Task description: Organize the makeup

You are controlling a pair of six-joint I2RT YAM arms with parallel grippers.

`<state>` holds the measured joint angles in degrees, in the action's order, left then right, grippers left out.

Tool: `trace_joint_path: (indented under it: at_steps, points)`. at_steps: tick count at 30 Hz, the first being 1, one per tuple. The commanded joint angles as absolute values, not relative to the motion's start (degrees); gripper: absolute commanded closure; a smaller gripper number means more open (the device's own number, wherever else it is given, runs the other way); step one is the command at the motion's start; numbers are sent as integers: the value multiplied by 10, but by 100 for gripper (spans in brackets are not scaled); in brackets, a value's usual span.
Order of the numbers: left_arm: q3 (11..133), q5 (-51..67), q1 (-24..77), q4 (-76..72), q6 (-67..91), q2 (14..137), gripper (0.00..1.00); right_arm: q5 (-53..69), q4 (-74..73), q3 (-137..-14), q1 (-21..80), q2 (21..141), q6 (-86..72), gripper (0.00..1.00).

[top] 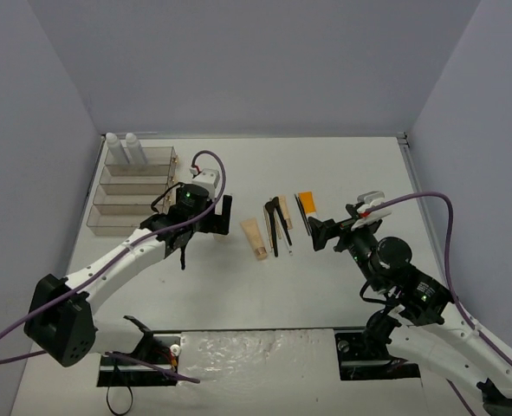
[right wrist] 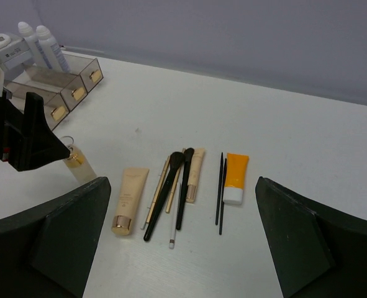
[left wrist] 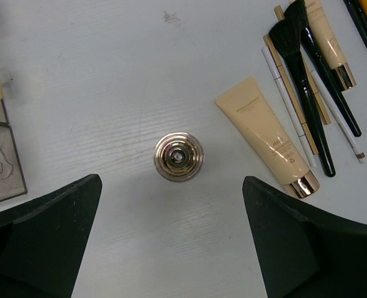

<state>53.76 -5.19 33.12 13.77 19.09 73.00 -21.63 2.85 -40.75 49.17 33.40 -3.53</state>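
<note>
White desk (top: 342, 173), grey walls around.
- Left jaws: wide open, empty, pointing down at a slant.
- Right jaws: wide open, empty, facing mid-desk row.
- Clear drawer box (top: 130, 195) far left. White bottles (top: 124, 149) upright at its far end; we judge them already sorted.
- Beige tube (left wrist: 267, 133), orange tube (right wrist: 236, 177), brushes (left wrist: 307, 87): lying parallel, unsorted.
- Gold-capped vial (left wrist: 179, 157): upright, centred under left jaws, untouched. We judge jaws aligned for grasp.
</note>
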Motion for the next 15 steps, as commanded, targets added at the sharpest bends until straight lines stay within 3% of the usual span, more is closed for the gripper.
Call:
trace_joint_path:
  at_steps: [1, 15]
  points:
    - [553, -89, 347, 54, 205, 757, 4, -238, 40, -398, 491, 335, -47, 0]
    - [511, -128, 350, -15, 246, 803, 18, -237, 40, -388, 491, 325, -49, 0]
